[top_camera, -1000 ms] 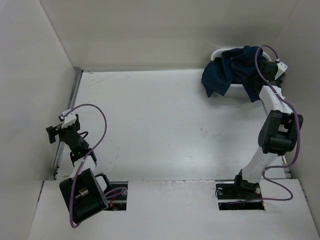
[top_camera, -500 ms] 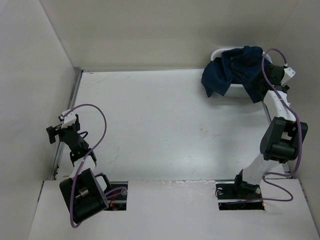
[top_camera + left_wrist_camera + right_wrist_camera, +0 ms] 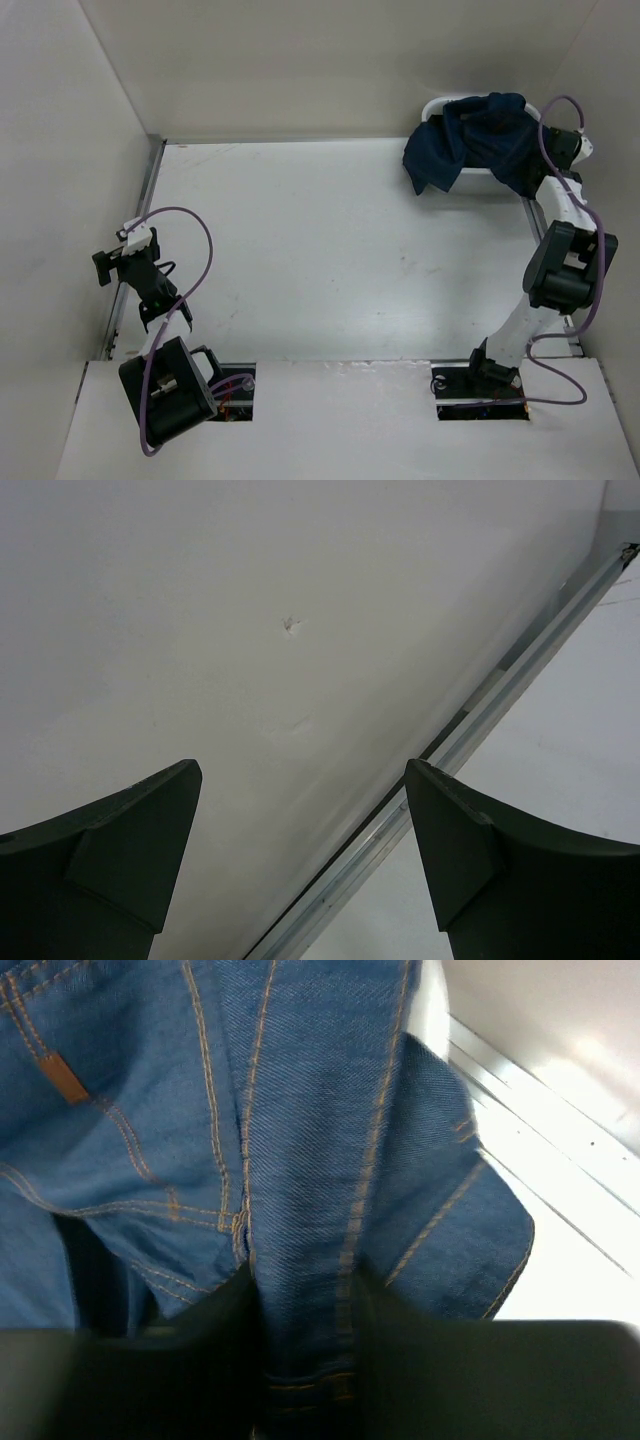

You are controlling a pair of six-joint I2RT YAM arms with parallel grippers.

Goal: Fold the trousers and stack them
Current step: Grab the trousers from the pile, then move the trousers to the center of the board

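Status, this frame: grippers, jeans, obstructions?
Left gripper open, empty. Right gripper clamped on a fold of the jeans. Jeans heaped over the white basket, far right corner. Nothing blocking.

The dark indigo-blue denim jeans (image 3: pixel 300 1110) show orange-tan double stitching (image 3: pixel 207 1090) and a small tan tab (image 3: pixel 68 1085) at upper left; the plastic basket (image 3: pixel 434 104) is white, the arm cables (image 3: pixel 185 211) purple.

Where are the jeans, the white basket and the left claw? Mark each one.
jeans (image 3: pixel 470 135), top view, bunched middle of the denim.
white basket (image 3: pixel 433 104), top view, bare rim at its left corner.
left claw (image 3: pixel 300 770), left wrist view, midway between its open fingertips.
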